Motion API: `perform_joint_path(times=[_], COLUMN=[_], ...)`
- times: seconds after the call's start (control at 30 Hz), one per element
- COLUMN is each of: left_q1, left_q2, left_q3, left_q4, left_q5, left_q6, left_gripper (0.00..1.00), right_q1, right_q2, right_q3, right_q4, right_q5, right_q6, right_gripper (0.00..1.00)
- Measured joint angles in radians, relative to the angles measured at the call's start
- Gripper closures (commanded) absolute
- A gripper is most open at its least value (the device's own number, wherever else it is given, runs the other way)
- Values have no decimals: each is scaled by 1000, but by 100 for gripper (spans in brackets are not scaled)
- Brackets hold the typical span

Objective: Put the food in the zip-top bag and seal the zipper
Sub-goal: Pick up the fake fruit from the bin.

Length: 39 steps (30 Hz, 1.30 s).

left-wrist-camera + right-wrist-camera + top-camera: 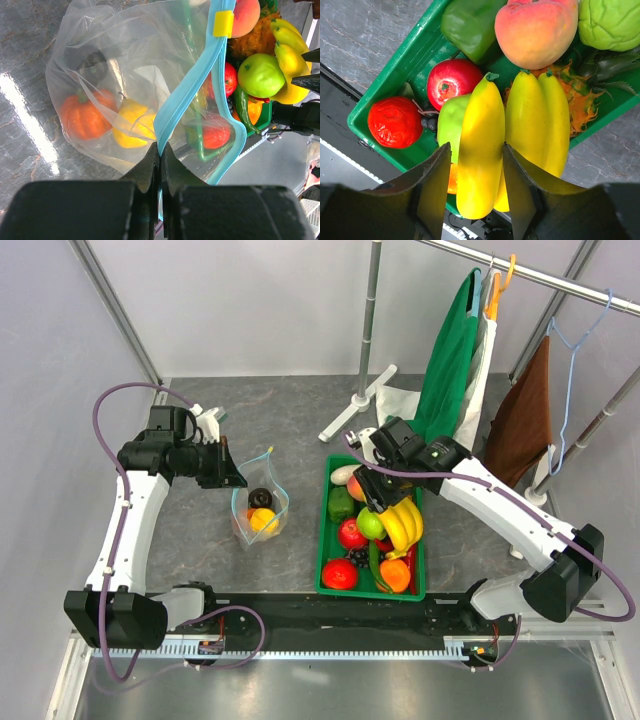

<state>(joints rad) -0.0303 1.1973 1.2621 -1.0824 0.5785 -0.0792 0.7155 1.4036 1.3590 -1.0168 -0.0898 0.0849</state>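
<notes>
The clear zip-top bag [260, 510] stands open on the table, left of the green crate [325, 540]. My left gripper [160, 147] is shut on its light-blue zipper [185, 100] strip. Inside the bag lie an orange pumpkin [82, 112], a yellow piece [132, 127] and a dark piece [92, 65]. My right gripper [476, 150] is over the crate, its fingers part open around one banana of the yellow banana bunch [530, 120]. Around it in the crate lie a green apple [447, 125], red fruits [454, 80], a peach [535, 30] and a green pepper [470, 22].
A clothes rack with a green garment [450, 350] and a brown one [525, 415] stands at the back right. Its white foot [355, 405] rests on the table behind the crate. A yellow slider [223, 23] sits on the zipper strip.
</notes>
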Motion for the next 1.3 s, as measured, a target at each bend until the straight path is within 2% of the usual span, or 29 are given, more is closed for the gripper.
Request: perform_joint_path(times=[0.13, 0.17, 0.33, 0.4, 0.5, 0.73, 1.07, 1.3], left_q1=[0, 0, 0, 0, 0, 0, 0, 0], left_q2=[0, 0, 0, 0, 0, 6, 7, 7], left_q3=[0, 0, 0, 0, 0, 0, 0, 0], left_q4=[0, 0, 0, 0, 0, 0, 0, 0], left_q5=[0, 0, 0, 0, 0, 1, 1, 5], left_q6=[0, 0, 0, 0, 0, 0, -1, -1], left_gripper=[98, 98, 98, 98, 98, 98, 98, 98], right_q1=[0, 0, 0, 0, -1, -2, -1, -2], right_q2=[0, 0, 0, 0, 0, -20, -77, -77], right_q3=[-13, -18, -26, -26, -23, -10, 91, 257], right_q4=[3, 5, 6, 5, -5, -51, -122, -112], right_q5=[0, 0, -1, -1, 0, 7, 9, -99], right_q6=[2, 4, 8, 7, 5, -8, -39, -51], right_gripper=[45, 47, 67, 68, 76, 100, 100, 100])
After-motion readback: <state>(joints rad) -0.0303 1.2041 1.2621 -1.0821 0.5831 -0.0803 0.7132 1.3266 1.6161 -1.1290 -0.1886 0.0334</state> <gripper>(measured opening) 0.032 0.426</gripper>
